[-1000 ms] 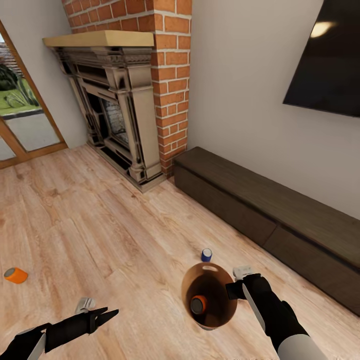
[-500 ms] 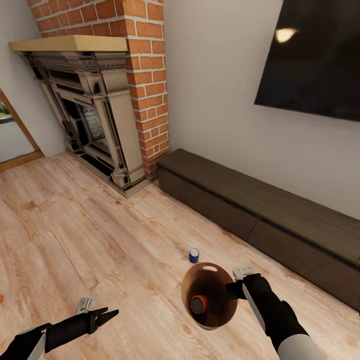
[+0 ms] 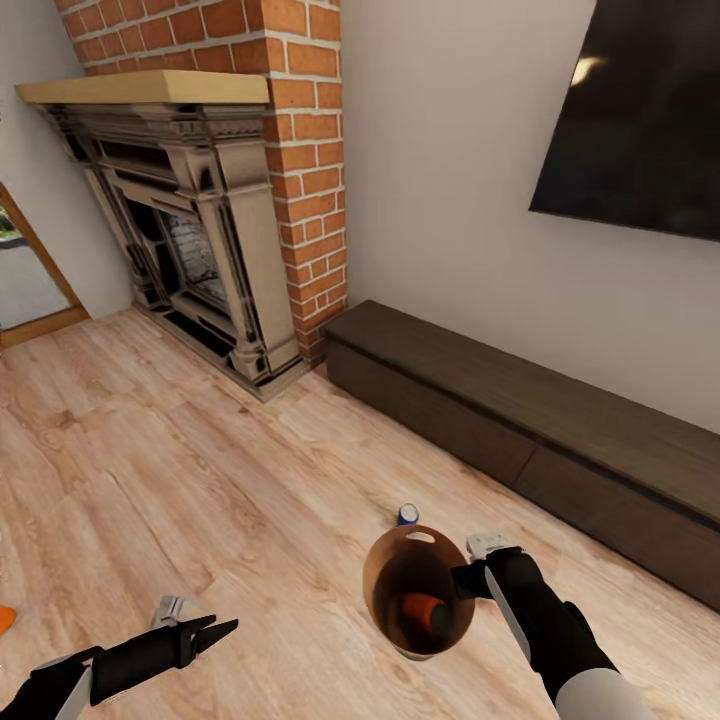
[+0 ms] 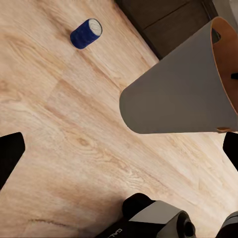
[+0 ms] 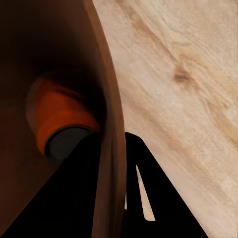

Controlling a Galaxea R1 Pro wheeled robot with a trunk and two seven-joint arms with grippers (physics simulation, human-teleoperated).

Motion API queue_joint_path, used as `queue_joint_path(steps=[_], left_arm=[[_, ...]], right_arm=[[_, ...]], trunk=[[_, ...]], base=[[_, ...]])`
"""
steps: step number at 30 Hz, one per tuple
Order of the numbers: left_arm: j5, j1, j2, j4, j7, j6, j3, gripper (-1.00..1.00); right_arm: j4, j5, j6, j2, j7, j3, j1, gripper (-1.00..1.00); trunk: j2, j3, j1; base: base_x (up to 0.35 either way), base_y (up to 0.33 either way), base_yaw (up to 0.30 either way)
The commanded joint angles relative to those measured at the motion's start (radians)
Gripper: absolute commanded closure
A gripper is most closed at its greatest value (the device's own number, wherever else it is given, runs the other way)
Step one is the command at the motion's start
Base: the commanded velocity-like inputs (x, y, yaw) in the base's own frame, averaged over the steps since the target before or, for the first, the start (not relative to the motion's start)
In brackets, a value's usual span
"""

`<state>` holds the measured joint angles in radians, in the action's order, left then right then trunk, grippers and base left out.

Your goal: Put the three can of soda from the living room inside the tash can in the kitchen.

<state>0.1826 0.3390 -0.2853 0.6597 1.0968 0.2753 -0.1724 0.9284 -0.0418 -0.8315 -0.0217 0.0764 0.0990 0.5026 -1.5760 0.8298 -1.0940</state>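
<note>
**Bin held at its rim, blue can on the floor beyond**

The trash can (image 3: 418, 592) hangs off the floor (image 3: 200, 470), its rim at 3 o'clock clamped between the fingers of the right hand (image 3: 462, 580). An orange can (image 3: 425, 610) lies inside it. The blue can (image 3: 407, 514) lies on the floor just beyond the bin at 12 o'clock. The left hand (image 3: 215, 630), at 9 o'clock well apart, is parted and holds nothing.

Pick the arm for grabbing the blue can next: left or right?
Left, probably. The right pincer is clamped on the rim of the trash can, which already holds an orange can. The left pincer is open and holds nothing. The blue can lies on the floor just beyond the bin.
</note>
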Motion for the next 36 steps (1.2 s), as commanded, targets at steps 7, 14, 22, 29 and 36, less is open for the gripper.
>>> queue_joint_path(steps=[7, 14, 22, 29, 36], left_arm=[[0.0, 0.0, 0.0, -0.001, 0.0, -0.001, 0.0, -1.0], [0.0, 0.0, 0.0, -0.001, 0.0, -0.001, 0.0, -1.0], [-0.001, 0.0, 0.0, -0.001, 0.0, -0.002, 0.001, -1.0], [0.0, 0.0, 0.0, -0.001, 0.0, -0.002, 0.0, -1.0], [0.0, 0.0, 0.0, -0.001, -0.001, -0.002, 0.0, -1.0]], right_arm=[[0.019, 0.016, -0.005, 0.0, 0.006, -0.001, 0.0, 1.0], [0.027, 0.017, -0.006, 0.0, 0.006, -0.001, 0.0, 1.0], [0.029, 0.017, -0.006, 0.0, 0.006, -0.001, 0.001, 1.0], [0.029, 0.017, -0.006, 0.0, 0.006, -0.001, 0.001, 1.0], [0.029, 0.017, -0.006, 0.0, 0.006, -0.001, 0.0, 1.0]], trunk=[[0.0, 0.0, 0.0], [0.0, -0.003, 0.0], [0.0, -0.009, 0.0], [0.0, -0.015, 0.0], [0.0, -0.022, 0.0]], base=[[0.115, 0.298, 0.0], [0.099, 0.201, -0.104], [0.017, 0.028, -0.218], [0.001, 0.002, -0.231], [0.0, 0.0, -0.232]])
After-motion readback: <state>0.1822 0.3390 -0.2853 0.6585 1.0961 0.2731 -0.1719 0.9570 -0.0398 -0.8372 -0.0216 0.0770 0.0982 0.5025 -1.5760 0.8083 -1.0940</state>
